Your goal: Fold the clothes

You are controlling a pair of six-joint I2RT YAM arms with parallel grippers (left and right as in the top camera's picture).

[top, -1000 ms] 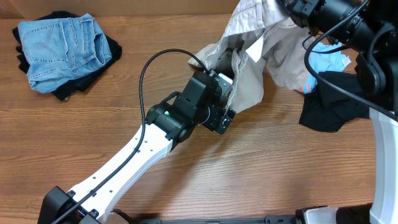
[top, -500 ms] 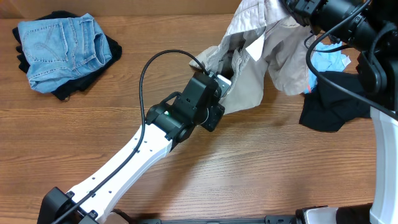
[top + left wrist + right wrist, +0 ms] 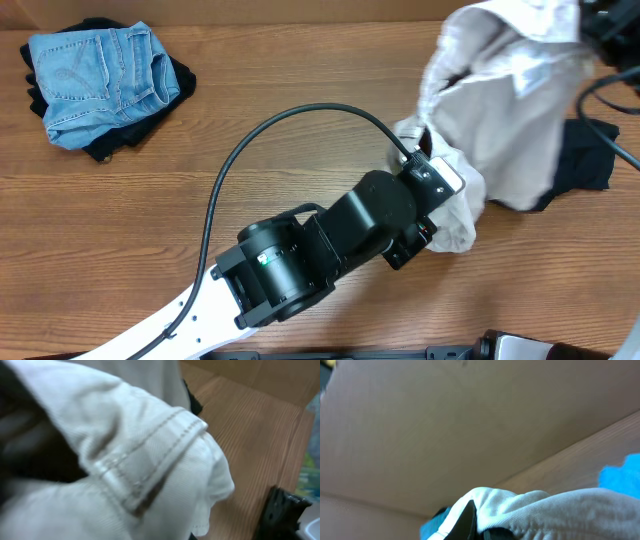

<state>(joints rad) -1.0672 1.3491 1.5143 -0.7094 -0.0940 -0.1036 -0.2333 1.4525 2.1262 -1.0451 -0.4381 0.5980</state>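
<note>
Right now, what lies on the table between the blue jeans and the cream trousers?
Overhead view: only bare table between the blue jeans and the cream trousers; the left arm's black cable arcs over that stretch.

Trousers point(image 3: 510, 110) are plain cream-beige, with stitching in the same pale tone (seams clearest in the left wrist view). Jeans point(image 3: 95, 75) are light washed blue and sit on a black garment point(image 3: 112, 150). Another black piece point(image 3: 588, 168) is at right. Table point(image 3: 130, 230) is mid-brown with streaky wood grain. Left arm point(image 3: 330, 250) is black with a white lower link, a small green light point(image 3: 266, 258) and a black cable point(image 3: 330, 106). Sky-blue cloth point(image 3: 620, 477) shows in the right wrist view.
</note>
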